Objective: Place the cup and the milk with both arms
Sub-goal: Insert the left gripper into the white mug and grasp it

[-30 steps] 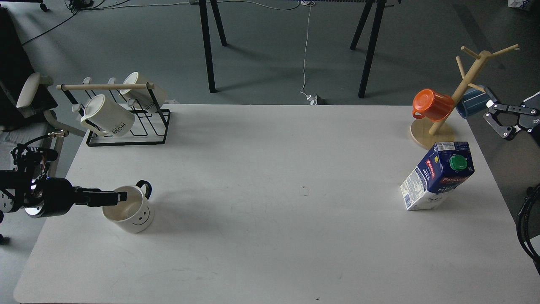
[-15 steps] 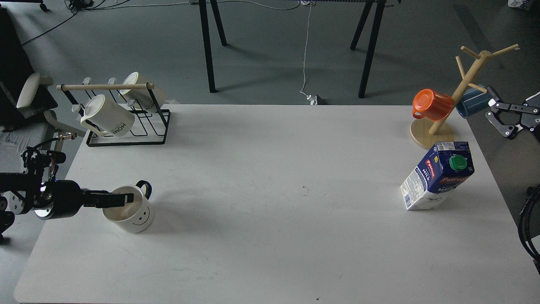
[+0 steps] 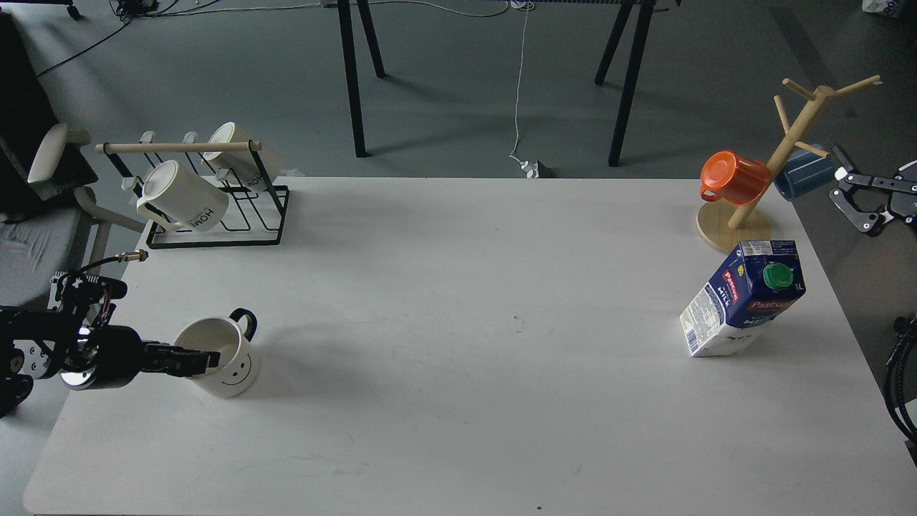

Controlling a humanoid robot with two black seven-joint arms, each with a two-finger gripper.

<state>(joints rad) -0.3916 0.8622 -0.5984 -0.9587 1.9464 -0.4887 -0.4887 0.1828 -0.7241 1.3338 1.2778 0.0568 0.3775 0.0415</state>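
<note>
The cup [image 3: 233, 362], a white mug with a black handle and a smiley face, stands upright at the near left of the white table [image 3: 466, 322]. My left gripper [image 3: 205, 360] reaches in from the left and sits at the cup's near-left rim. Its fingers are seen edge-on, so I cannot tell whether they grip the wall. The milk [image 3: 741, 301], a blue and white Pascual carton with a green cap, stands at the right of the table. My right gripper [image 3: 845, 192] is open and empty, off the table's right edge, above and right of the carton.
A black wire rack [image 3: 215, 229] with two white HOME mugs [image 3: 183, 197] stands at the back left. A wooden mug tree [image 3: 781, 154] at the back right holds an orange mug [image 3: 734, 178] and a blue mug [image 3: 802, 175], close to my right gripper. A chair [image 3: 43, 215] is at the left.
My left gripper has dropped from over the cup's mouth and pulled back a little to its near-left rim. My right gripper has drifted slightly right. The cup and milk have not moved.
</note>
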